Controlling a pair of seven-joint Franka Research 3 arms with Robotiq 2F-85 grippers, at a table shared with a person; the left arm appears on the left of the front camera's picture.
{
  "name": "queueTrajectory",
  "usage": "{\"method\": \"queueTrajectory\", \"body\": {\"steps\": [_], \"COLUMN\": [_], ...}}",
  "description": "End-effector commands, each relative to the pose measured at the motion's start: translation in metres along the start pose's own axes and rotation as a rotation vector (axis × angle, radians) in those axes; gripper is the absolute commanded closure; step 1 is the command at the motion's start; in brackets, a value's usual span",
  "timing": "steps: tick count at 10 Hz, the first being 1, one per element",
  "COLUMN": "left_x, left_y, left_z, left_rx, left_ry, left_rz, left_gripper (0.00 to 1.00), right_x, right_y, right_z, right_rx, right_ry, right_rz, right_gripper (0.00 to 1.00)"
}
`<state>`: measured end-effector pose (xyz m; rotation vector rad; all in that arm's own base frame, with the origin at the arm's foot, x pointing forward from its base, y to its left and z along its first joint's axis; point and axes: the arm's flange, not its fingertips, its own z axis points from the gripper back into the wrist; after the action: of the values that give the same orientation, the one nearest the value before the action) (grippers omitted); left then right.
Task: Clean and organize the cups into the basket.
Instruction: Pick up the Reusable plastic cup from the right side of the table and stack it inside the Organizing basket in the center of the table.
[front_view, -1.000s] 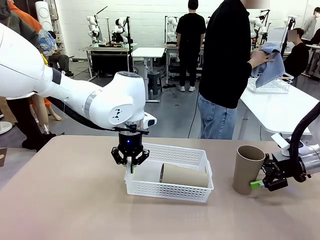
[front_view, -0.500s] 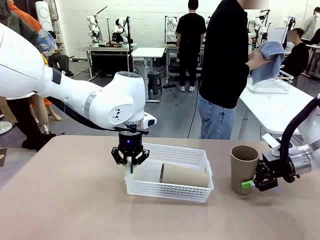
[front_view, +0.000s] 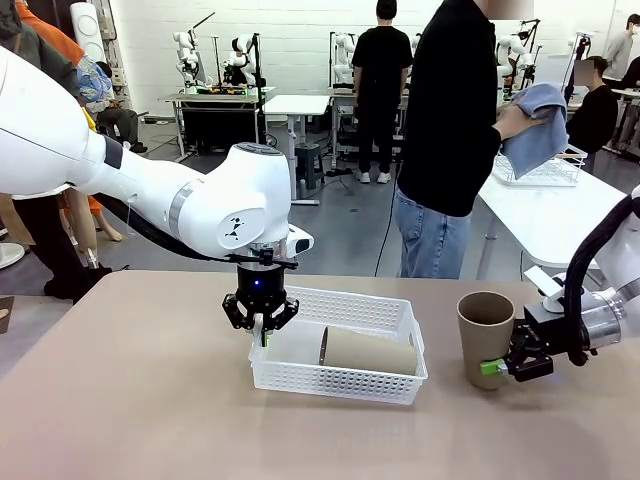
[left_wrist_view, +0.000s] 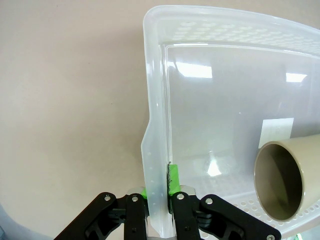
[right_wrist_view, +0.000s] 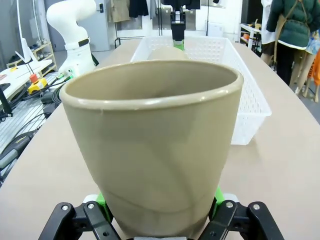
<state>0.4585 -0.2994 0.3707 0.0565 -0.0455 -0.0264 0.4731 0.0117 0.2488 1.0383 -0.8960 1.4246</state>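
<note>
My right tool (front_view: 497, 366) has moved left over the bench (front_view: 150, 400) and in on the upright brown cup (front_view: 486, 335). A second ago it sat just right of the cup with jaws spread and one green pad beside the lower wall. The jaws have now closed on the cup's lower part, a pad on each side. The cup has shifted left with the push and ended up nearer the right end of the basket (front_view: 340, 380). Its base is still on the bench.
</note>
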Motion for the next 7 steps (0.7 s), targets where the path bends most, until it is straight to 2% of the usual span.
{"method": "queueTrajectory", "body": {"steps": [1, 2, 4, 5, 7], "left_x": [0.0, 0.0, 0.0, 0.0, 0.0], "left_y": [-0.001, -0.001, -0.001, -0.001, -0.001], "left_z": [0.002, 0.002, 0.002, 0.002, 0.002], "left_rx": [0.003, 0.003, 0.003, 0.003, 0.003], "left_ry": [-0.005, -0.005, -0.005, -0.005, -0.005], "left_rz": [0.004, 0.004, 0.004, 0.004, 0.004], "left_gripper": [1.0, 1.0, 1.0, 1.0, 1.0], "right_x": [0.024, 0.058, 0.14, 0.165, 0.189], "right_y": [0.019, 0.042, 0.084, 0.095, 0.107], "right_z": [0.003, 0.0, 0.006, 0.012, 0.022], "right_rx": [0.013, 0.031, 0.042, 0.025, 0.008], "right_ry": [0.006, 0.069, 0.103, 0.101, 0.082], "right_rz": [0.001, 0.03, 0.088, 0.1, 0.117], "right_gripper": [1.0, 1.0, 1.0, 1.0, 1.0]}}
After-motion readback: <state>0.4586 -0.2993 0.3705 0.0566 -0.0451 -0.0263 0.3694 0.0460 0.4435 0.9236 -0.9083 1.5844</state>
